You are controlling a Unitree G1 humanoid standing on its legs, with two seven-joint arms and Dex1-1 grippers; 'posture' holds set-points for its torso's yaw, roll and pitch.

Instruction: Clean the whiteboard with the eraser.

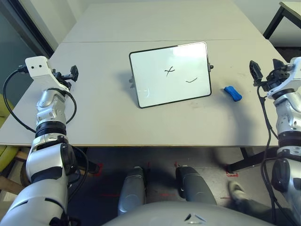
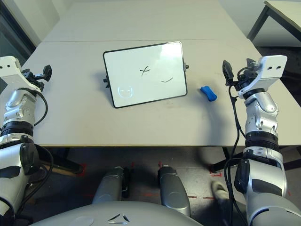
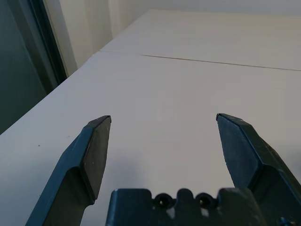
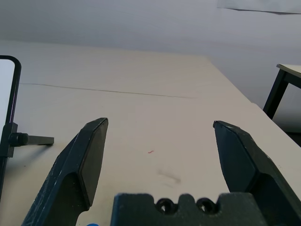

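Blue, the eraser (image 1: pixel 233 93) lies on the table (image 1: pixel 178 127) between the whiteboard (image 1: pixel 171 74) and my right gripper (image 4: pixel 161 123), near its fingers but apart from them. Those fingers stand wide open and empty; so do my left gripper's (image 3: pixel 163 117), well away across the board. In my right wrist view, only a blue sliver shows, and the whiteboard is cut off.

Glossy white black-framed rectangular board (image 1: pixel 164 84) blocks upper centre of frame, side tab (image 1: pixel 211 67) jutting right. Small bright blue oblong block (image 1: pixel 233 93) just right of it. Free tabletop: centre-left, btwn board & silver left arm (image 1: pixel 51 110); also strip below board, above table's front edge.
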